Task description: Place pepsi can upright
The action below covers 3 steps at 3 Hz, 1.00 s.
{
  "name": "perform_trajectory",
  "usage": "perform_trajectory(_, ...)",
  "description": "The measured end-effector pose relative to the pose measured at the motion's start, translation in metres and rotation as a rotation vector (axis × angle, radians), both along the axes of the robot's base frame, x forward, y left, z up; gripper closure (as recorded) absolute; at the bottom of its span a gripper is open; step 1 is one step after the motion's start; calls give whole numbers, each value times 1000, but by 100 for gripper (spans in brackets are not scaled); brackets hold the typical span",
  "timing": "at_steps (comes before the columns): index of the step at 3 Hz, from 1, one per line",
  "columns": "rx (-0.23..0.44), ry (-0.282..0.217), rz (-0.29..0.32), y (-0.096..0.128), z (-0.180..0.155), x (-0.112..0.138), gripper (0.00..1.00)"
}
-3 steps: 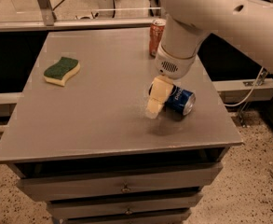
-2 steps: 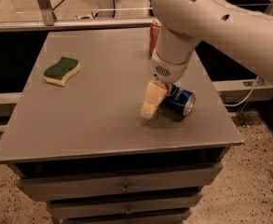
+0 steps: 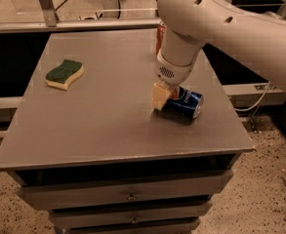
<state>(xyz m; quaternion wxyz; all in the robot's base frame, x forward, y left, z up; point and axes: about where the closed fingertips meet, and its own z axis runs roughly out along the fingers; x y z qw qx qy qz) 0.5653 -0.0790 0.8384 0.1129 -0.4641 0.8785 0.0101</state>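
The pepsi can is blue with a white and red logo and lies on its side on the grey table, right of the middle. My gripper hangs from the white arm and comes down onto the can's left end. Its cream-coloured tip touches or nearly touches the table there. The arm hides part of the can's top.
A red-orange soda can stands at the table's far edge, mostly hidden behind the arm. A green and yellow sponge lies at the far left. The table's right edge is close to the pepsi can. Drawers sit below the front edge.
The arm's upper part has swung to the left. The gripper stays at the can's left end and the can lies in about the same place.
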Motion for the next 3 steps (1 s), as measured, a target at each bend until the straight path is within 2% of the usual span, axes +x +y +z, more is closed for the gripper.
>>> perform_trajectory(1, 23, -34, -8, -5, 15, 10, 84)
perform_trajectory(2, 85, -112, 10, -9, 43, 18, 100)
perform_trajectory(3, 205, -225, 58, -12, 80, 23, 100)
